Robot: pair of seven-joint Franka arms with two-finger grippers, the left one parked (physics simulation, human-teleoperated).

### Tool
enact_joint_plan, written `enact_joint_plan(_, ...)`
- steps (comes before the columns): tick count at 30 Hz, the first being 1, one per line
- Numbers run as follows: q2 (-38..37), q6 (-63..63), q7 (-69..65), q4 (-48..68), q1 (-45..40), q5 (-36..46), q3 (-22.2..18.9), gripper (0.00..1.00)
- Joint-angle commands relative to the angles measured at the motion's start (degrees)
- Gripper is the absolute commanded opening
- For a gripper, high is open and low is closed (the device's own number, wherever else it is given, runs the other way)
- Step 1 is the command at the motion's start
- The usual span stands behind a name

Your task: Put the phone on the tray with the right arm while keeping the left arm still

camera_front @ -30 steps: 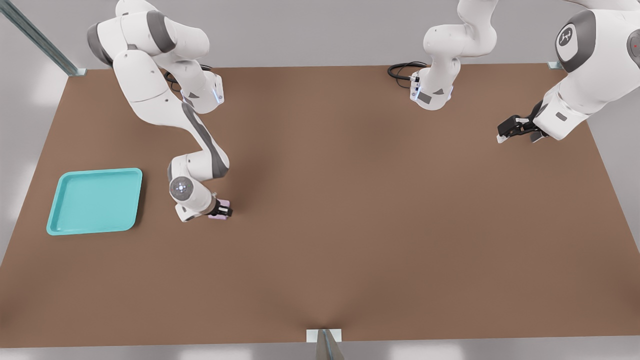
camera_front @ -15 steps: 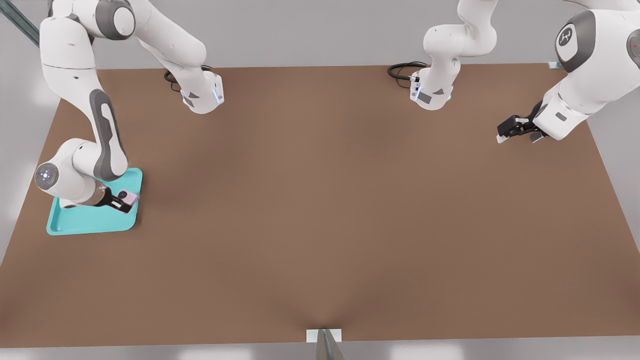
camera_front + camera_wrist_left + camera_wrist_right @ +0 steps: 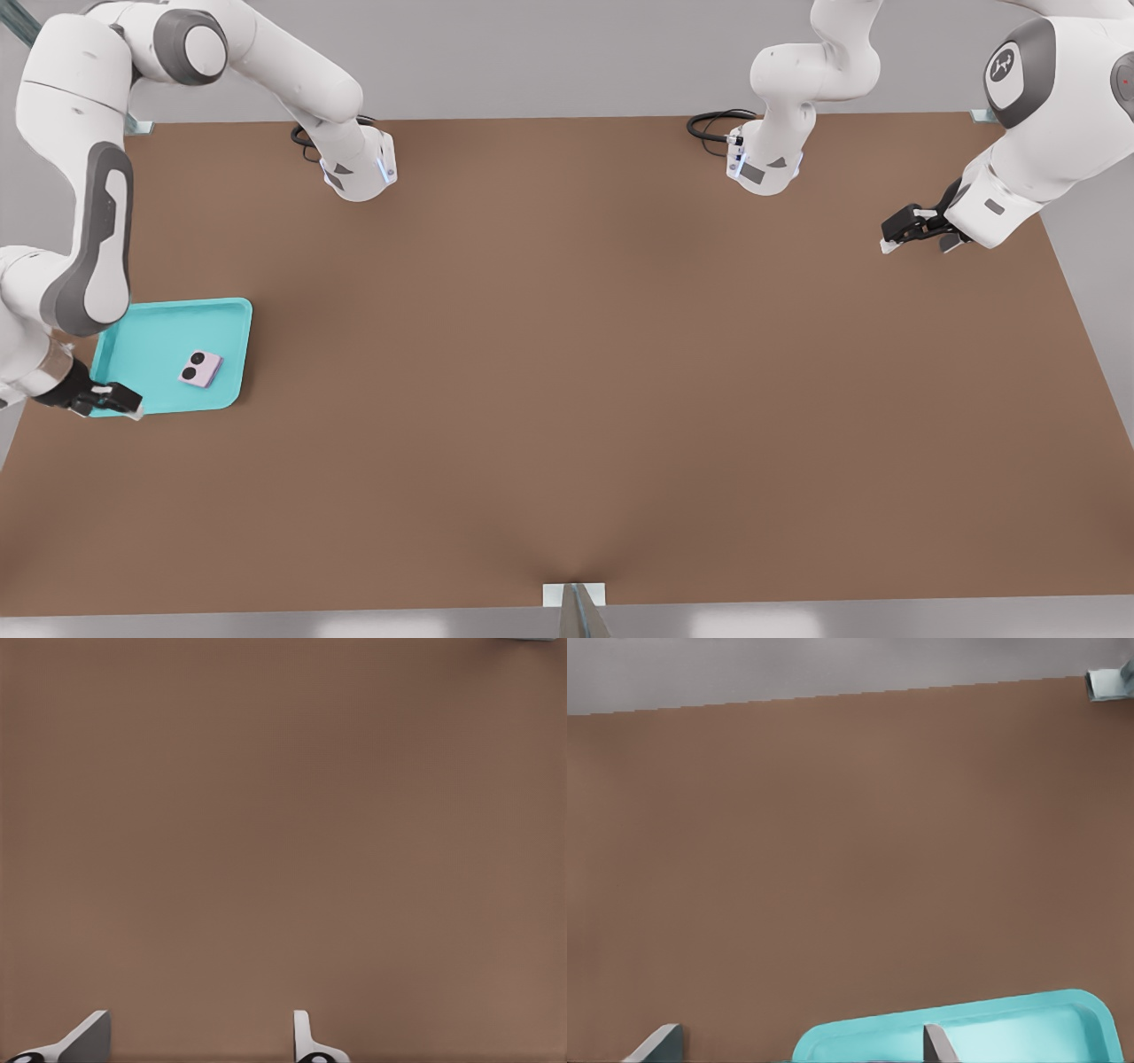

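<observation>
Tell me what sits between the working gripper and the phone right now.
Nothing but bare tray floor. In the front view the gripper, open, hangs at the tray's near corner on that view's left, and the phone lies flat inside, apart from it.

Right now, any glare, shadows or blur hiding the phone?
Front view: no; even soft light, phone lies sharp on the tray, both lenses showing, gripper open and apart at the tray's corner. Right wrist view: only a strip of tray, no phone.

front view looks steeply down over the whole table; right wrist view, close above it, shares the tray corner beneath the gripper.
</observation>
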Motion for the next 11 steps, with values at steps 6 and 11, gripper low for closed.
enact_joint_plan(6, -18.0, -25.5, 13.6, -1.0, 29.6, 2.2, -17.9, 1.0)
enact_joint_plan(11, -11.7, -32.6, 13.6, 9.4, 31.2, 2.3, -18.5, 1.0)
